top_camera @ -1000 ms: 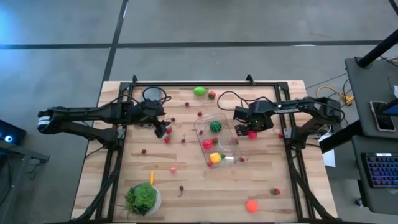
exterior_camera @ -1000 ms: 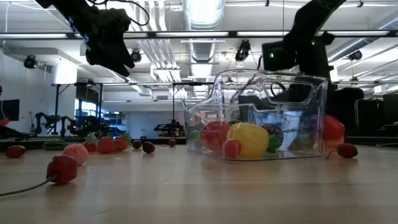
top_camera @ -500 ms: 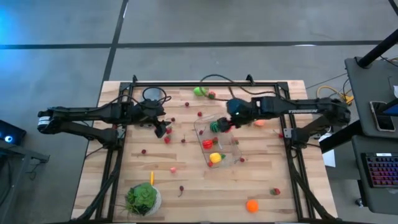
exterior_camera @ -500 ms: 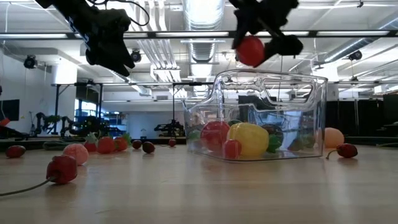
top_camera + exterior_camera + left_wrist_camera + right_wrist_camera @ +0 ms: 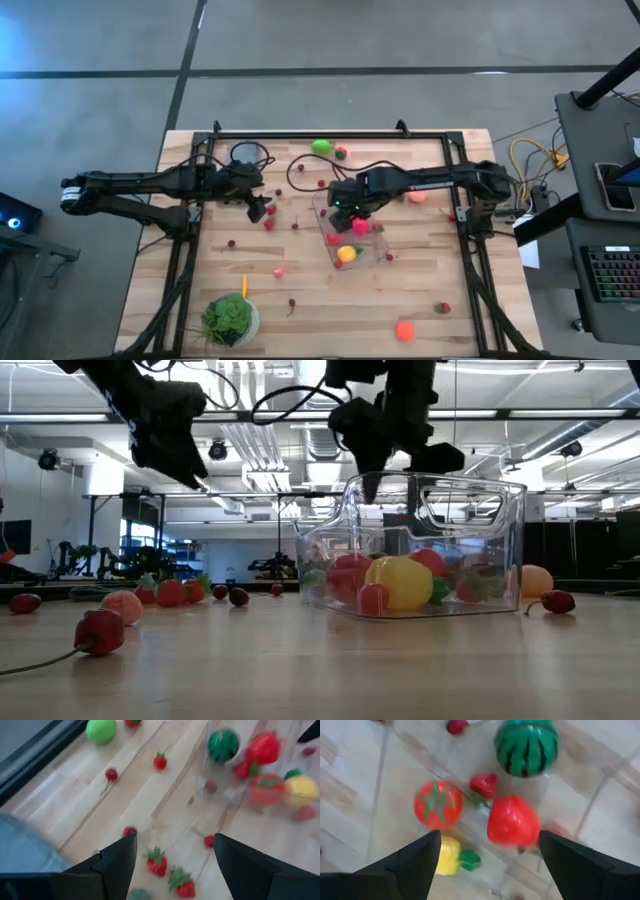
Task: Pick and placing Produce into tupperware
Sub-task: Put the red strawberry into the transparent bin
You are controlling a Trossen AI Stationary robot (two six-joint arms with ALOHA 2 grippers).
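The clear tupperware (image 5: 352,228) (image 5: 430,550) stands mid-table and holds a striped melon (image 5: 526,747), a tomato (image 5: 438,804), a yellow piece (image 5: 449,856), a small strawberry (image 5: 483,784) and a large red fruit (image 5: 512,822). My right gripper (image 5: 349,204) (image 5: 490,837) hangs open right above the tub, touching nothing. My left gripper (image 5: 259,209) (image 5: 174,840) hovers open left of the tub, above two strawberries (image 5: 156,862) that lie on the wood. Red berries (image 5: 231,243) are scattered around it.
A leafy green head in a white bowl (image 5: 230,318) sits near the left front corner, with an orange stick (image 5: 244,286) beside it. An orange fruit (image 5: 405,330) and a strawberry (image 5: 442,308) lie front right. A green fruit (image 5: 320,147) lies at the far edge, a peach-coloured one (image 5: 417,197) right of the tub.
My right gripper has carried a large red fruit from the tub's right side up and toward the table's left, over the tub, and let it go. The fruit has fallen among the other pieces inside the tub. The left arm kept still.
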